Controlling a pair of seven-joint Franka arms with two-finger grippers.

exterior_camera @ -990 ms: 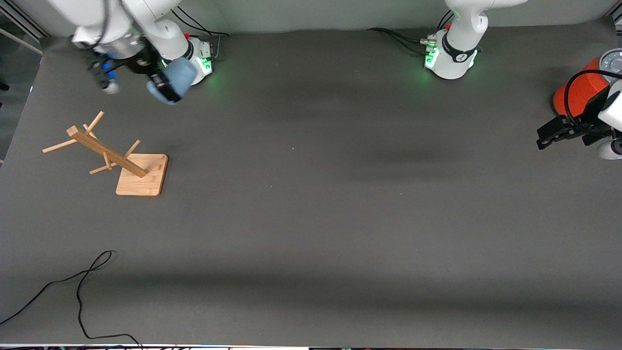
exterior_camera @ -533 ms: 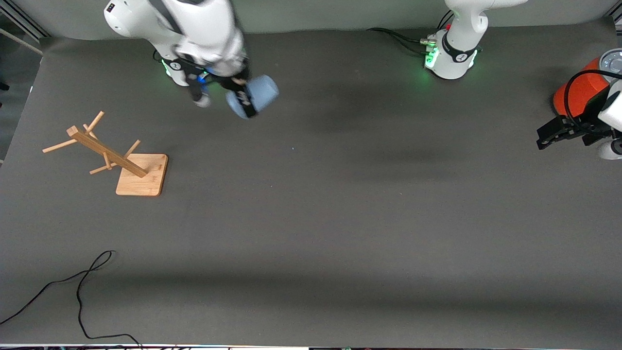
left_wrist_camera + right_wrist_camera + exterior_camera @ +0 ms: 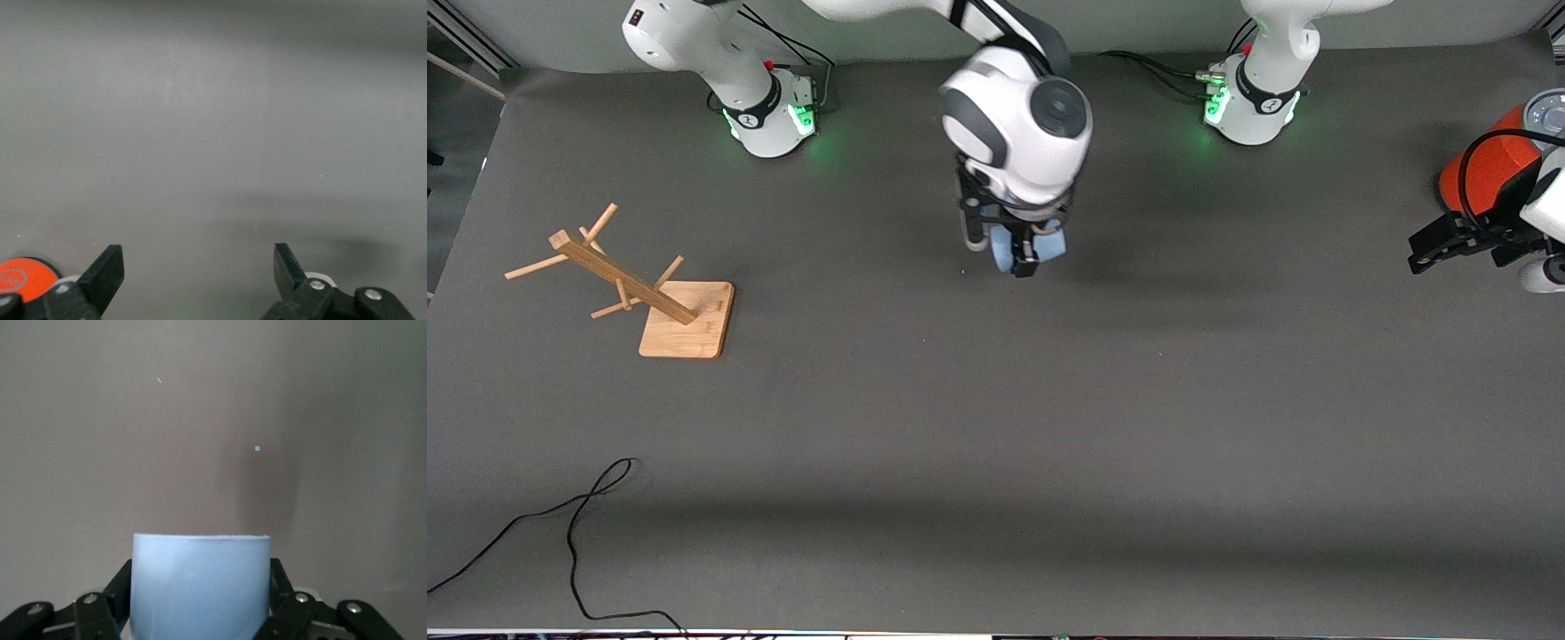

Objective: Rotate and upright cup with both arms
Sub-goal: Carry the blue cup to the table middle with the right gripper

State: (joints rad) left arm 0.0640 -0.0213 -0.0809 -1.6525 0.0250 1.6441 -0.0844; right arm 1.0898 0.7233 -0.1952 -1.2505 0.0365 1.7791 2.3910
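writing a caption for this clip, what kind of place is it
Most likely a robotics lab bench: two white arms on green-lit bases work over a dark mat. The right gripper holds a pale-blue cup, and a wooden rack and an orange cylinder look like props.

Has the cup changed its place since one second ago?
Yes. The right gripper, shut on the cup, carried it away from the wooden rack toward the table's middle, between the two arm bases.
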